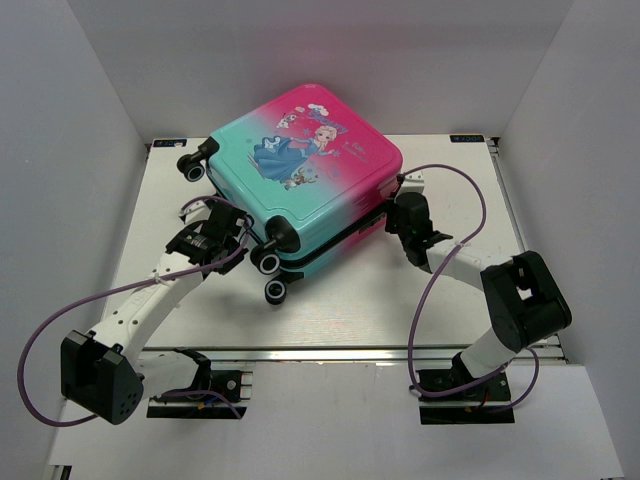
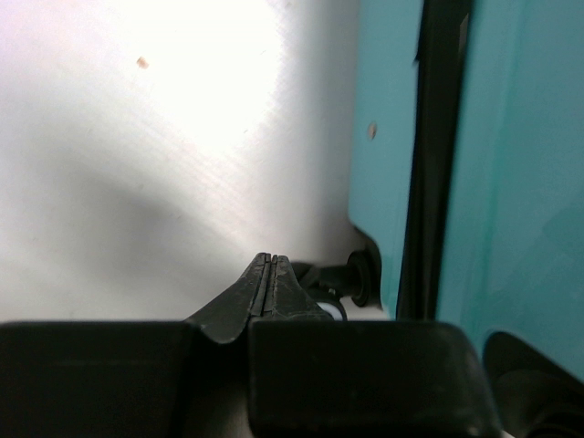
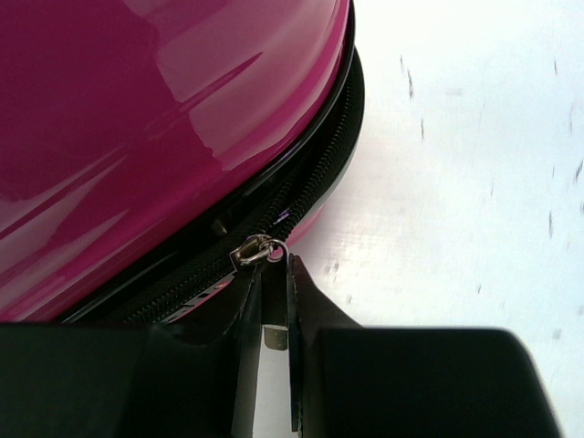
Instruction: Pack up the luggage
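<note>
Right gripper (image 3: 272,266) sits at the pink corner of the luggage (image 3: 137,119), its jaws drawn in narrowly on the flat silver zipper pull (image 3: 274,339), which lies between the fingers; the pull hangs from a slider (image 3: 255,248) on the black zipper (image 3: 319,155) that runs round the seam of the shell; the white table (image 3: 474,182) shows bare just beside that corner. Left gripper (image 2: 269,274) is fully closed, fingertips pressed flat against each other with nothing between them; it hovers low over the table (image 2: 137,182), just beside the teal end of the luggage (image 2: 520,182), apart from the shell as far as the wrist view shows. Seen from above, the luggage (image 1: 310,170) lies closed and flat on the table (image 1: 330,310), printed side up, toward the far middle; its teal end with the black wheels (image 1: 266,262) points to the left arm and its pink end to the far right; the left gripper (image 1: 232,226) is near the wheels, and the right gripper (image 1: 398,210) touches the near right edge.
</note>
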{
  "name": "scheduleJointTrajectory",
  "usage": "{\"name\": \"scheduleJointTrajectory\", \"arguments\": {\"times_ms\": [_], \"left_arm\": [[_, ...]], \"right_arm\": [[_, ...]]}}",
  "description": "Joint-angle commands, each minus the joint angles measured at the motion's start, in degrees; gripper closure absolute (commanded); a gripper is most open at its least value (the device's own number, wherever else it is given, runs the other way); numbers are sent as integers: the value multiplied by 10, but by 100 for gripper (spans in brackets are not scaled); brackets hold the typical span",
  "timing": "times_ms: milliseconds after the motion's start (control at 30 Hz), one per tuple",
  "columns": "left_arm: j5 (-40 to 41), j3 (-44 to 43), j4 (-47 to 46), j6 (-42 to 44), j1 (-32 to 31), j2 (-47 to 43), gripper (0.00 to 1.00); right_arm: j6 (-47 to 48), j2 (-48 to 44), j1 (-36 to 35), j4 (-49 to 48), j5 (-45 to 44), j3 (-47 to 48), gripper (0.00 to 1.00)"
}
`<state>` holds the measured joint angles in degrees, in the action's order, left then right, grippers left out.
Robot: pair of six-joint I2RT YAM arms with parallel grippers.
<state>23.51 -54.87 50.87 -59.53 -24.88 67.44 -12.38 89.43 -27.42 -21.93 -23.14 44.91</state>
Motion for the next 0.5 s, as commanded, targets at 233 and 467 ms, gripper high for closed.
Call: {"name": "scheduleJointTrajectory", "arguments": {"times_ms": [233, 467], "left_arm": [[-7, -42, -47, 19, 24, 30, 100], [1, -113, -40, 15, 69, 75, 9]], "right_arm": [[156, 46, 91, -182, 249, 20, 100], [157, 16, 83, -179, 310, -5, 100]]}}
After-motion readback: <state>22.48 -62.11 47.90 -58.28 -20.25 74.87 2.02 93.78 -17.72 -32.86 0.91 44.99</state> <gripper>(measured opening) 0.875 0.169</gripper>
